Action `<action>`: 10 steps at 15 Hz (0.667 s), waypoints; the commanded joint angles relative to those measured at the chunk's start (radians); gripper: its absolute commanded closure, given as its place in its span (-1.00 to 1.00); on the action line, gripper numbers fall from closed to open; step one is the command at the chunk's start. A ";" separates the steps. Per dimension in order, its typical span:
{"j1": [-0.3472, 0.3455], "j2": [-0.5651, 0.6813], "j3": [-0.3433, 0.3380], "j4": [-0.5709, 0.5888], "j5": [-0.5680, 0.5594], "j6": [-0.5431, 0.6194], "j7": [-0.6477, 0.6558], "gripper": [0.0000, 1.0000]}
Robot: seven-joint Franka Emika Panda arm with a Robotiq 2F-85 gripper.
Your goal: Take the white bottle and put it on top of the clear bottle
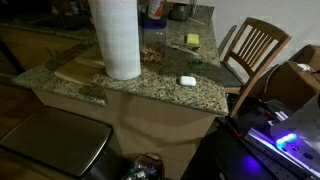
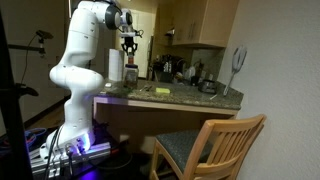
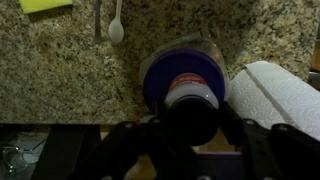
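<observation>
In the wrist view my gripper (image 3: 190, 125) is shut on the white bottle (image 3: 192, 96), whose red-and-white label shows just below a dark round end. It stands on the blue lid (image 3: 160, 82) of the clear bottle (image 3: 205, 48) on the granite counter. In an exterior view the gripper (image 2: 130, 46) is raised above the clear bottle (image 2: 131, 72), with the white bottle between them. I can tell the bottle from the jaws there.
A tall white paper towel roll (image 1: 116, 36) (image 3: 285, 95) stands right beside the clear bottle. A small flat white object (image 1: 187, 80), a yellow sponge (image 1: 192, 40) and a white spoon (image 3: 116, 28) lie on the counter (image 1: 150, 85). A wooden chair (image 1: 255, 50) stands at the counter's end.
</observation>
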 commanded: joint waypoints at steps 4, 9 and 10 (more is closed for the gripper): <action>0.006 0.051 -0.019 0.057 -0.007 -0.030 -0.029 0.43; 0.005 0.046 -0.022 0.075 0.017 -0.072 -0.026 -0.59; 0.003 0.043 -0.020 0.075 0.031 -0.072 -0.028 -0.68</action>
